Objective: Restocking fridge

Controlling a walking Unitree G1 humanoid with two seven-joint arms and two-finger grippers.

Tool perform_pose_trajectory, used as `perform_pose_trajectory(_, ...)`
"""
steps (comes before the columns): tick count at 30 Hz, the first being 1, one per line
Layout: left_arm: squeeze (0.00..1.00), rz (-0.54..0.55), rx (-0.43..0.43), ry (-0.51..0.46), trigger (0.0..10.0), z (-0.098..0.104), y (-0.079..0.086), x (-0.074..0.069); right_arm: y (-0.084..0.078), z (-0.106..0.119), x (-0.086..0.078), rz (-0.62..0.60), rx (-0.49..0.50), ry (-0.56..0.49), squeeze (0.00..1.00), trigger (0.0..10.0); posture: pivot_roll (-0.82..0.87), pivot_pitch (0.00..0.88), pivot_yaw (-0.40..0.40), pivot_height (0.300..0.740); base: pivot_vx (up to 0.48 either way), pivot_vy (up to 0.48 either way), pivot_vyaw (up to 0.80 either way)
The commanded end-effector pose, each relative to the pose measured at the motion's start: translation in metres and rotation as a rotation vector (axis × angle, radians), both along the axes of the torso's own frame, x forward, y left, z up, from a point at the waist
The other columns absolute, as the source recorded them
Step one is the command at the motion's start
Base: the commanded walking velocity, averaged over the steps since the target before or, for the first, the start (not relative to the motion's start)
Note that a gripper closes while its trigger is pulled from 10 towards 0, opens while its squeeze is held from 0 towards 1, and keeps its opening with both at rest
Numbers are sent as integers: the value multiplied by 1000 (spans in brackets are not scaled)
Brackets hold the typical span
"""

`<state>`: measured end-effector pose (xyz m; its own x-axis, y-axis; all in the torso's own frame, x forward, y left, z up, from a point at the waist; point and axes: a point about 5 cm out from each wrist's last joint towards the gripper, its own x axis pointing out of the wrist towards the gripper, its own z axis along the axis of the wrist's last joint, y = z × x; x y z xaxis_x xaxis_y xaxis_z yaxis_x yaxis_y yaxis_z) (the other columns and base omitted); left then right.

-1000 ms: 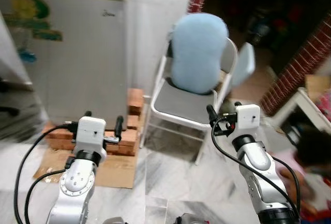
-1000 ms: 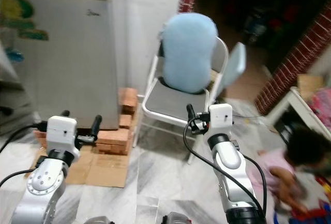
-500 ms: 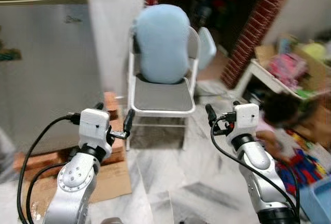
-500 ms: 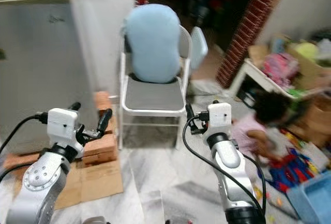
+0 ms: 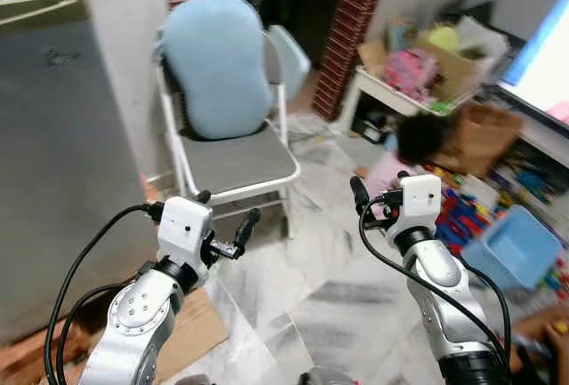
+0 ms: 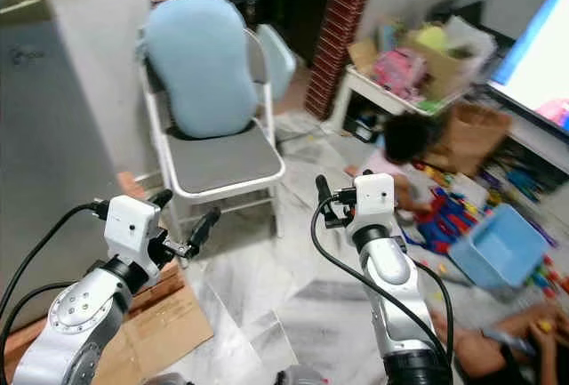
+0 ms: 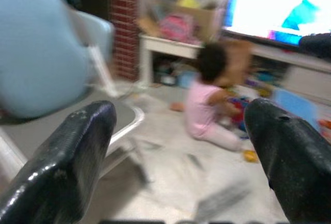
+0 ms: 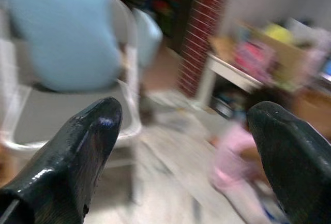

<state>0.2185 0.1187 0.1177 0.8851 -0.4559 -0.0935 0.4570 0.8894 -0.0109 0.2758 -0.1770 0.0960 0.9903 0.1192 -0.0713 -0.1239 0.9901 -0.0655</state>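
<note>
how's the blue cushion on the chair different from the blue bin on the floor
The cushion is pale blue, soft and rounded; the bin is a brighter blue, boxy and hard-edged. The cushion stands upright against the back of the folding chair, while the bin sits on the floor among scattered toys. Both are blue and untouched by either gripper.

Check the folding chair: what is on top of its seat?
A large light-blue cushion stands on the folding chair, leaning against its backrest and hiding most of it. The front of the grey seat is bare. What lies behind the cushion cannot be seen.
</note>
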Motion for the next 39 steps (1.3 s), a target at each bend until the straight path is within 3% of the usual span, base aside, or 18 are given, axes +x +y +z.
perform_pose_trajectory(1,0,-18,14,-1,10000,1,-1,-3,-1,3,2,-7,1,-10,0,10000,73,0,-93,740,0,469,-800)
perform_pose_trajectory(5,0,-19,39,-42,10000,3,0,-2,0,4,2,-6,1,-10,0,10000,72,0,-93,740,0,230,-800)
perform_pose_trajectory(17,0,-1,71,-6,10000,-3,0,-1,-1,3,2,-19,1,-10,0,10000,72,0,-89,740,0,0,-800)
perform_pose_trajectory(25,0,-15,105,-10,10000,-7,2,4,-4,1,-1,-81,22,-23,0,10000,62,0,-32,740,0,0,-800)
perform_pose_trajectory(39,0,-13,155,-58,10000,-3,7,26,-8,3,-1,-150,27,-36,0,10000,34,0,-1,740,0,0,-133)
